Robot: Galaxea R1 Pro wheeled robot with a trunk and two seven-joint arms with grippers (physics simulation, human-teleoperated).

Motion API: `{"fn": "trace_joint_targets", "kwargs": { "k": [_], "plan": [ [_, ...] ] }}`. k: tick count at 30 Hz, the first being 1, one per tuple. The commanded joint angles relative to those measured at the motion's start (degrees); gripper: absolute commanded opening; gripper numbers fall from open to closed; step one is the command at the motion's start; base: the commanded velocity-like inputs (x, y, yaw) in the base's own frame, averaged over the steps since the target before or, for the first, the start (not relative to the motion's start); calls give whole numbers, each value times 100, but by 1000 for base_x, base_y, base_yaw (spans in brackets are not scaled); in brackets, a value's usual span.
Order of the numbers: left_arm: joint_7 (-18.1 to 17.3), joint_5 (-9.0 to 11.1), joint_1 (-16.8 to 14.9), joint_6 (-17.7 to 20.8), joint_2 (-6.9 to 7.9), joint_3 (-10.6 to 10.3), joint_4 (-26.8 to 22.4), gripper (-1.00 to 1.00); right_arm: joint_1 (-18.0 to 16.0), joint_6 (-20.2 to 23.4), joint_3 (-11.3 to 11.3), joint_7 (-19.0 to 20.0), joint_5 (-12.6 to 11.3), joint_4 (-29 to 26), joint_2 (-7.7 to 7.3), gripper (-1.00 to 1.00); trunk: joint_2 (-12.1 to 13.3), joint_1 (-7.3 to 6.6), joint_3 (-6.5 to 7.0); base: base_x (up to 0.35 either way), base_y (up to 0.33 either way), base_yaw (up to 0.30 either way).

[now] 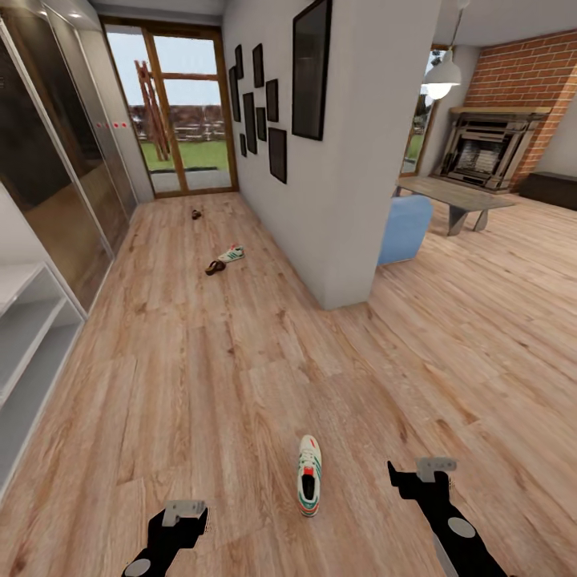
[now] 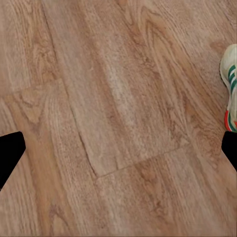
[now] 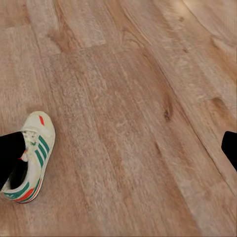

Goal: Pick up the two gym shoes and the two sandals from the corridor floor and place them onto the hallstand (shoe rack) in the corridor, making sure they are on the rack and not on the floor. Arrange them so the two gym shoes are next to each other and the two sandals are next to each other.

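The nearest gym shoe (image 1: 308,486) lies on the corridor floor (image 1: 240,361) between both grippers, long axis pointing away from the robot. The right gripper (image 1: 422,474) looks slightly nearer than the left gripper (image 1: 186,517); both hang spread wide, holding nothing.

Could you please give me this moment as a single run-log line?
phase: approach | near gym shoe on floor between claws | left claw open, empty | right claw open, empty | far shoe, sandal down corridor

Head high; wrist views sharing near gym shoe (image 1: 308,474).
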Motion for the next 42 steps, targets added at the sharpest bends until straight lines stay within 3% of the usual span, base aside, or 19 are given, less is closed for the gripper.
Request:
{"fn": "trace_joint_targets", "kwargs": {
  "k": [1, 14, 42],
  "plan": [
    [-7, 5, -3, -18, 1, -2, 6, 100, -2, -14, -6, 3, 1, 0, 1, 100, -2, 0, -4, 0, 306, 0],
    [-8, 4, -3, -18, -7, -16, 6, 100, -2, -14, -7, 3, 0, -7, 6, 100, -2, 0, -4, 59, 306, 0],
    [-8, -29, -6, -20, -42, -35, 4, 100, -2, -14, -7, -4, -1, -26, 10, 100, -2, 0, -4, 214, 247, 0]
  ]
}}
